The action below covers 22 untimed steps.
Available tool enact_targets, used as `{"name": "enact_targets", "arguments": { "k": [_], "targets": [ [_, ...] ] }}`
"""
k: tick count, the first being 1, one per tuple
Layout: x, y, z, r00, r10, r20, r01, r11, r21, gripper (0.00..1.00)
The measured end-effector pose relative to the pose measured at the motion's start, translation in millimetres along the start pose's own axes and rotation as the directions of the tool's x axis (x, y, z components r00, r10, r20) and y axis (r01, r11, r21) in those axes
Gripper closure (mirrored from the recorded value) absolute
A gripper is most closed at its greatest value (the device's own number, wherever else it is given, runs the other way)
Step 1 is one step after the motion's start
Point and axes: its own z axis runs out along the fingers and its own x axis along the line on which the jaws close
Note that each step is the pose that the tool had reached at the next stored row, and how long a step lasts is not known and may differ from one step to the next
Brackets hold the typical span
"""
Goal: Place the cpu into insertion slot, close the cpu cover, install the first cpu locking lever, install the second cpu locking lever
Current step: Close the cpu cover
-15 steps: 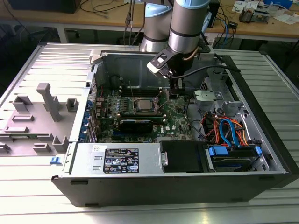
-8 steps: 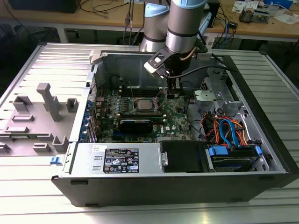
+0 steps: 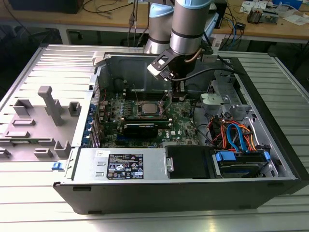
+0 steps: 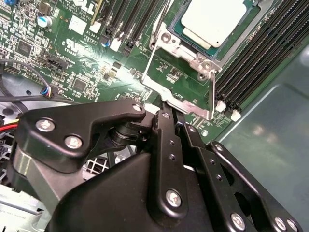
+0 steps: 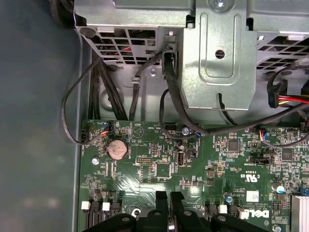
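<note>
The cpu lies with its silvery top up in the insertion slot on the green motherboard. Its square shape also shows mid-board in the exterior view. The cpu cover stands open beside it as a thin metal frame. A wire locking lever runs beside the socket's corner. My gripper hangs just to the exterior view's right of the socket. Its black fingers are pressed close together, with the tips at the raised cover's free edge. They pinch it.
Memory slots flank the socket. A long black card lies in front of it. A metal drive cage and looping cables stand beyond the board's edge. Case walls and a power supply box in the board. Grey fixtures sit outside.
</note>
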Motion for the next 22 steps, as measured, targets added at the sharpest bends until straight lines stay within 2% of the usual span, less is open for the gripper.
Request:
{"name": "enact_targets", "arguments": {
  "k": [10,22],
  "targets": [
    [0.3,-8.3,-0.1,1.0000,0.000,0.0001,0.000,1.0000,0.0001,0.83],
    [0.4,-11.1,-0.1,1.0000,0.000,0.0000,0.000,1.0000,0.0000,0.83]
  ]
}}
